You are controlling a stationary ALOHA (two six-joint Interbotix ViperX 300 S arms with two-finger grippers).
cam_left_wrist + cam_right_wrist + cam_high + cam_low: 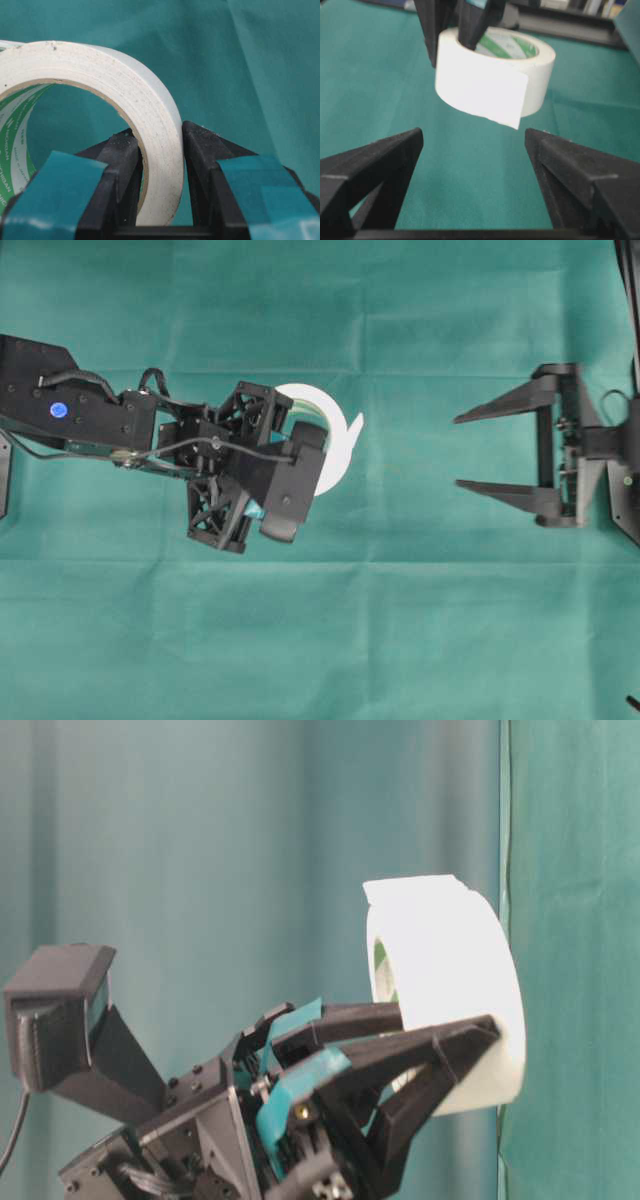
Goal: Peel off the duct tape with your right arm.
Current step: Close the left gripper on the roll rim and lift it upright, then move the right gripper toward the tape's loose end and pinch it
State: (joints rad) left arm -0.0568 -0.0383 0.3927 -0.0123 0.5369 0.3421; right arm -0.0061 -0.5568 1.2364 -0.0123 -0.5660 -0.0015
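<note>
The duct tape [492, 75], a light, stiff roll with a thin limp tail [512, 102], hangs above the green cloth [400, 620], its wall pinched by your left gripper [161, 150]. Take the tail's free edge with your right gripper [478, 452], now spread wide and well apart. Only the right wrist view shows the tail face-on; overhead it is a sliver.

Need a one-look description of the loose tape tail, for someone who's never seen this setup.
On the green cloth-covered table, find the black left gripper at centre-left, shut on the wall of a white roll of duct tape held clear of the cloth. The loose tail is the flat white flap lifting off the roll's outer face, toward the open right gripper. Unlike the wound layers, its end hangs free.
</note>
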